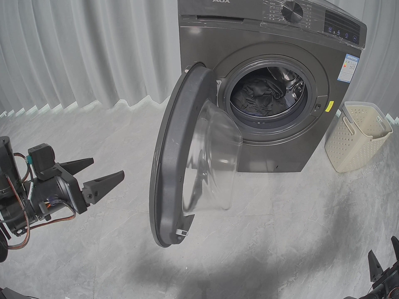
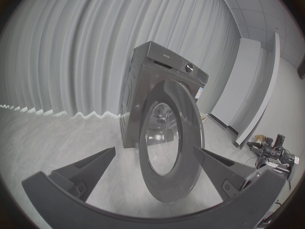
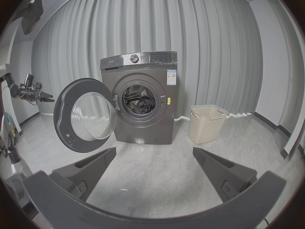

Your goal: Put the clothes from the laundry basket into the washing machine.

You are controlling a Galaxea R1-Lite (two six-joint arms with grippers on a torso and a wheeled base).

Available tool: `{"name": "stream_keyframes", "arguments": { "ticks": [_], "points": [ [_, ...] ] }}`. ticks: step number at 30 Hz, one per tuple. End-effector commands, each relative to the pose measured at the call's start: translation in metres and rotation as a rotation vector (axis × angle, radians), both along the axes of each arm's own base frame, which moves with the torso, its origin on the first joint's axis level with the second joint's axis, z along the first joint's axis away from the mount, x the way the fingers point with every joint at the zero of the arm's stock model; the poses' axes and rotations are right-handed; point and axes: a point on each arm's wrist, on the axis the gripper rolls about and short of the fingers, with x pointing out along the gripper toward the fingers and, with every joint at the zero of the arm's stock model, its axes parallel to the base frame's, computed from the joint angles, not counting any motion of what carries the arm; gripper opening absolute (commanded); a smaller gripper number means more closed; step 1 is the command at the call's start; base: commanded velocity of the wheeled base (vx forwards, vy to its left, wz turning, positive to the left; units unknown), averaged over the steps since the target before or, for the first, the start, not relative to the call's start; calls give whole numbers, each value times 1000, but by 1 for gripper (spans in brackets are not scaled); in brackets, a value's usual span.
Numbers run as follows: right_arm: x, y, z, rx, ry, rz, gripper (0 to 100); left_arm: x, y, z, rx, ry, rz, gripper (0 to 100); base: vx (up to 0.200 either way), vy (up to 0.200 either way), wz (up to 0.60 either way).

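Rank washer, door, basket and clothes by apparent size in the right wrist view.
1. washer
2. door. It is swung open toward the camera, so nearness may flatter it.
3. basket
4. clothes, the part visible in the drum

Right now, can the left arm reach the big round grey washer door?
Probably yes: the open black left gripper faces the round grey washing machine door, with only bare grey floor between them.
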Motion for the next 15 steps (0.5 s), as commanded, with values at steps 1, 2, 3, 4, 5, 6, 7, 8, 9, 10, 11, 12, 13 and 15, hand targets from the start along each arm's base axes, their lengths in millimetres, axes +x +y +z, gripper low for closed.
{"name": "stream_keyframes", "arguments": {
  "ticks": [1, 2, 3, 4, 5, 6, 7, 8, 9, 10, 11, 12, 13, 15],
  "points": [
    [-1, 0, -2, 0, -8, -1, 100, 18, -19, -17, 29, 62, -34, 100, 0, 0, 0],
    [-1, 0, -2, 0, -8, -1, 100, 22, -23, -19, 35, 63, -26, 100, 0, 0, 0],
    [-1, 0, -2, 0, -9, -1, 100, 24, -28, -20, 41, 68, -22, 100, 0, 0, 0],
    [-1, 0, -2, 0, -9, -1, 100, 24, -28, -20, 41, 68, -22, 100, 0, 0, 0],
    [-1, 0, -2, 0, -8, -1, 100, 28, -38, -24, 47, 69, -24, 100, 0, 0, 0],
    [-1, 0, -2, 0, -8, -1, 100, 28, -43, -26, 43, 70, -38, 100, 0, 0, 0],
    [-1, 0, -2, 0, -8, -1, 100, 28, -44, -25, 41, 68, -42, 100, 0, 0, 0],
    [-1, 0, -2, 0, -9, -1, 100, 26, -56, -25, 25, 61, -90, 100, 0, 0, 0],
    [-1, 0, -2, 0, -8, -1, 100, 26, -58, -26, 24, 64, -96, 100, 0, 0, 0],
    [-1, 0, -2, 0, -8, -1, 100, 28, -63, -27, 24, 70, -106, 100, 0, 0, 0],
    [-1, 0, -2, 0, -8, -1, 100, 28, -69, -26, 19, 67, -124, 100, 0, 0, 0],
    [-1, 0, -2, 0, -8, -1, 100, 29, -71, -25, 17, 66, -131, 100, 0, 0, 0],
    [-1, 0, -2, 0, -8, -1, 100, 28, -79, -25, 15, 72, -155, 100, 0, 0, 0],
    [-1, 0, -2, 0, -8, -1, 100, 31, -88, -27, 18, 77, -164, 100, 0, 0, 0]
  ]
}}
